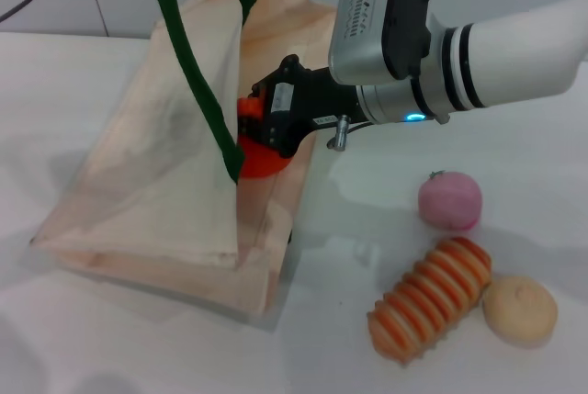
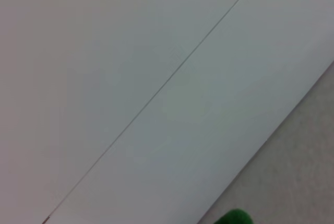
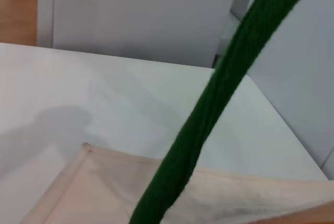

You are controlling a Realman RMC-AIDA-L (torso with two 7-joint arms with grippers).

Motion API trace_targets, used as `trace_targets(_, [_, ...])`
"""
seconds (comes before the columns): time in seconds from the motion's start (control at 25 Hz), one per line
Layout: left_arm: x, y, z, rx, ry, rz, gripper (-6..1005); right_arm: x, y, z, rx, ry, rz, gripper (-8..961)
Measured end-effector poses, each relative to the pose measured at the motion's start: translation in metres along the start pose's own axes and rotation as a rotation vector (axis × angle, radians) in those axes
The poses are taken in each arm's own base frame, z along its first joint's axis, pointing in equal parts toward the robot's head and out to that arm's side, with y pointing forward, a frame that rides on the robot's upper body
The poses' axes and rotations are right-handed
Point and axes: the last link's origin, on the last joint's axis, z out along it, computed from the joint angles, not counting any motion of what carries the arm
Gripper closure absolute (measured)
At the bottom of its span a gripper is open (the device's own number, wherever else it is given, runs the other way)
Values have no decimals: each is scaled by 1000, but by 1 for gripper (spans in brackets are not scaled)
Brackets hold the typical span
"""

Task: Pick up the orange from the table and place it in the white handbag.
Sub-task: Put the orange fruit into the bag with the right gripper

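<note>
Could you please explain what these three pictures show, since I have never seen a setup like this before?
This is a robot with two arms, filmed by three cameras. The large picture comes from its head, looking down at a white table. The right arm reaches in from the right; its right gripper holds the orange at the open mouth of the white handbag, whose dark green handles are lifted upward. The left gripper is not in view. Lying loose on the table are a pink round fruit, a striped ridged oblong and a tan round bun-like item. The other two pictures come from wrist cameras: the left shows mostly wall, the right shows one handle and the bag's edge.
</note>
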Motion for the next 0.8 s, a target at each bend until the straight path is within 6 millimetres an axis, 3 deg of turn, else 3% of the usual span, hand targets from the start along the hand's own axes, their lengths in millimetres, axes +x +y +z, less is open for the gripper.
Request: trace_targets(0.8, [-3,-5,2,0,1,-24,865,-5,6,6,-18,-4,-19,837])
